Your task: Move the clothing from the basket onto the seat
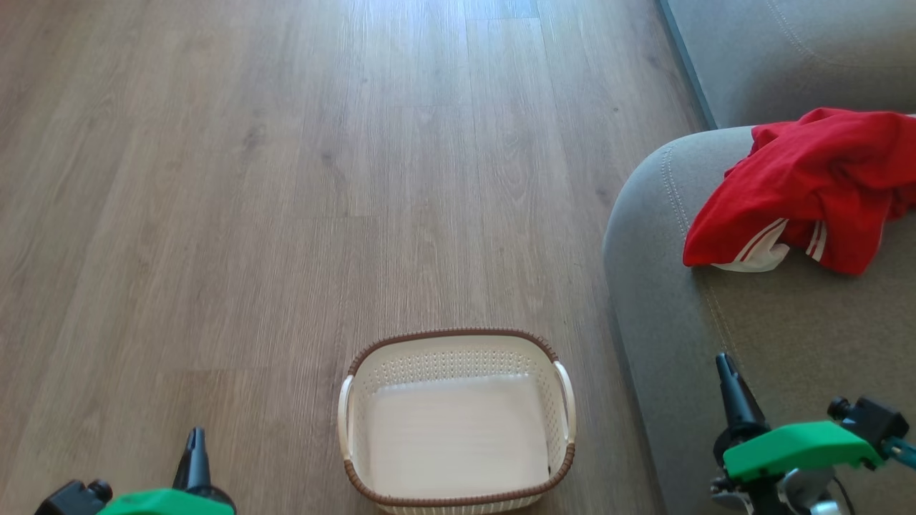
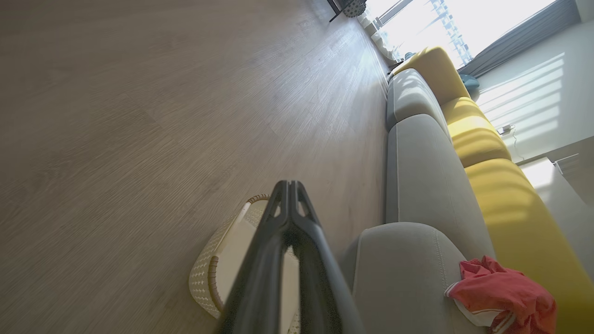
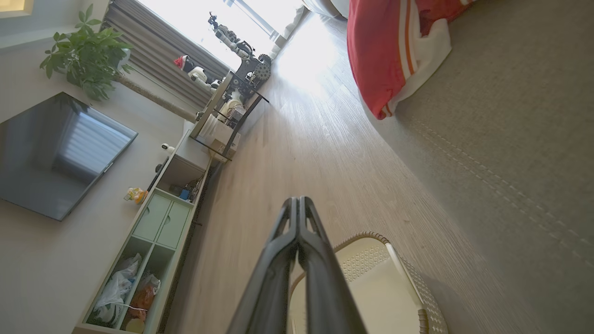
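Note:
The cream perforated basket [image 1: 458, 422] with its brown braided rim stands on the wooden floor at the bottom middle, with nothing inside it. A red garment with white stripes [image 1: 809, 189] lies crumpled on the grey sofa seat [image 1: 787, 329] at the right. My left gripper [image 1: 195, 438] is at the lower left, left of the basket, fingers pressed together and holding nothing. Over the sofa's front edge at the lower right, my right gripper [image 1: 726, 365] is shut and bare too. The wrist views show the basket [image 2: 204, 273] [image 3: 371, 287], the garment [image 2: 503, 294] [image 3: 390, 51] and each gripper's closed tips [image 2: 288, 185] [image 3: 297, 202].
Wooden floor [image 1: 286, 179] stretches ahead and to the left. A second grey sofa section [image 1: 787, 50] sits at the top right. In the right wrist view a low cabinet [image 3: 162, 222], a television [image 3: 55, 153], a plant [image 3: 83, 55] and a shelf with toys [image 3: 232, 106] line the far wall.

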`<state>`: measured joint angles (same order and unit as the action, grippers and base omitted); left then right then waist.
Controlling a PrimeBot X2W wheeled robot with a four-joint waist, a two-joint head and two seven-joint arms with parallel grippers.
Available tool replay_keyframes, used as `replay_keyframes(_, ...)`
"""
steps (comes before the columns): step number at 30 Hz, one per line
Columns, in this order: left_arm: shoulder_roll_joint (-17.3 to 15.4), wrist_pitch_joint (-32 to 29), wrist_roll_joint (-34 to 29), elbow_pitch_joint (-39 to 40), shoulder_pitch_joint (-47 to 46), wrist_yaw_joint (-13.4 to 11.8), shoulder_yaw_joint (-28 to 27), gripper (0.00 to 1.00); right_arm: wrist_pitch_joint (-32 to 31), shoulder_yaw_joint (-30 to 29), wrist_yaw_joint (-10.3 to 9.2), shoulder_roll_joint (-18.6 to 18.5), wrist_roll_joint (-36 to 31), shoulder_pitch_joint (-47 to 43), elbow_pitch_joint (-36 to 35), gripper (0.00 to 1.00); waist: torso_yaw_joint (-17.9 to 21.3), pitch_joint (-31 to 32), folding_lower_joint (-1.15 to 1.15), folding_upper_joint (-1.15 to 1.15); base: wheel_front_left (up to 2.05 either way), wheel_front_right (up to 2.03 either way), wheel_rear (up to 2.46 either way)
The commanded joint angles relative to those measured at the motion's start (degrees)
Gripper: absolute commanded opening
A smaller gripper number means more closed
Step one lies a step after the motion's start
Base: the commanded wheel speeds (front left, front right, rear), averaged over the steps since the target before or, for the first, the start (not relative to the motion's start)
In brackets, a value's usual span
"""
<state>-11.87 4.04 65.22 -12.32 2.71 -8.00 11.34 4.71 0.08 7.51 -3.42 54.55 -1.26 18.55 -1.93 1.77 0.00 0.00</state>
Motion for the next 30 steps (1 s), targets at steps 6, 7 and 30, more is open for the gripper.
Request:
replay_keyframes(6,0.5,-1.2,3.2,2.0,-3.7,1.4,-3.7,0.00,-0.9,0.1,-0.01,-1.3,4.9,4.1,-2.4,0.00,0.2,-0.2,0.00,0.00,0.00,0.00,0.00)
replay_keyframes(7,0.7,-1.3,3.7,2.0,-3.8,1.5,-4.0,0.00,-1.0,0.1,-0.01,-1.3,5.6,4.1,-2.5,0.00,0.2,-0.2,0.00,0.00,0.00,0.00,0.00)
replay_keyframes(30,4.1,-5.1,13.9,2.7,-5.8,5.4,-9.8,0.00,-3.2,0.0,-0.02,-2.7,21.9,6.0,-3.2,0.00,1.0,-0.8,0.00,0.00,0.00,0.00,0.00)
